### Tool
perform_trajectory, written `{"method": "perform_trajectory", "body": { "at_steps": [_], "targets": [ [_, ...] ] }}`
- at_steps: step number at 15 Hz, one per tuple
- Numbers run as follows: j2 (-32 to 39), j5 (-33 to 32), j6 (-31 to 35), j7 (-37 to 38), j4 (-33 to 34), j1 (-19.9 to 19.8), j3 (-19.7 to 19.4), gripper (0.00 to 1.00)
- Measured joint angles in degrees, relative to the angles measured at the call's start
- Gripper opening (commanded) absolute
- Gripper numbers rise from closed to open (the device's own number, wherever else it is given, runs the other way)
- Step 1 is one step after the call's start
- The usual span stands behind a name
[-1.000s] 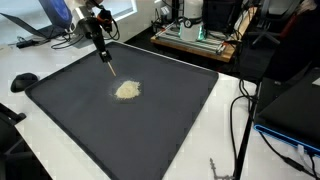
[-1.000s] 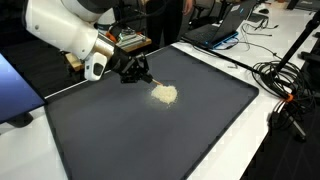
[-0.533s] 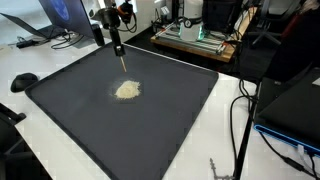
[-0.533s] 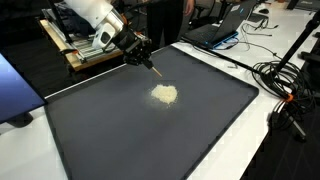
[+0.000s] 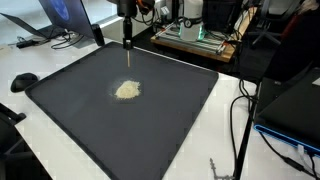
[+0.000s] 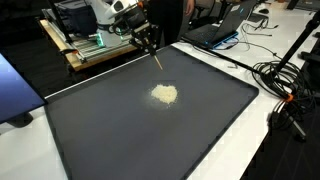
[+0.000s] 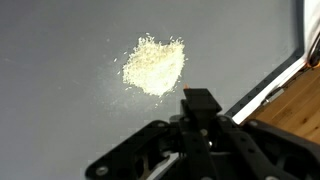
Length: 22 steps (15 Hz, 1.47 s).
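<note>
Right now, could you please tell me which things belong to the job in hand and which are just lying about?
In hand:
- gripper, shut on the thin stick
- pale crumb pile
- dark mat

Lying about:
- laptop
- cables
- wooden board carrying electronics
- black computer mouse

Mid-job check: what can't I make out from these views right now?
Tool: its hold on the thin stick is too small and dark in both exterior views.
Thin stick: too small there to tell brush from rod; in the wrist view the tool's own body hides it.
Pale pile: grains blurred in the wrist view, material unclear.
Arm: cut off by the top edge in an exterior view.
</note>
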Motion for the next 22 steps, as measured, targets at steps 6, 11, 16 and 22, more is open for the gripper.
{"method": "perform_trajectory", "body": {
  "at_steps": [6, 11, 16, 22],
  "targets": [
    [1.55, -26.89, 16.02, 18.47, -6.74, 0.56, 2.16, 0.03],
    [2.03, -48.39, 17.52, 21.3, -8.82, -3.08, -0.31, 0.03],
    [-0.66, -59.84, 14.34, 20.88, -7.96, -3.98, 0.13, 0.03],
    [-1.77, -64.73, 9.5, 20.12, -5.46, -3.14, 3.77, 0.03]
  ]
}}
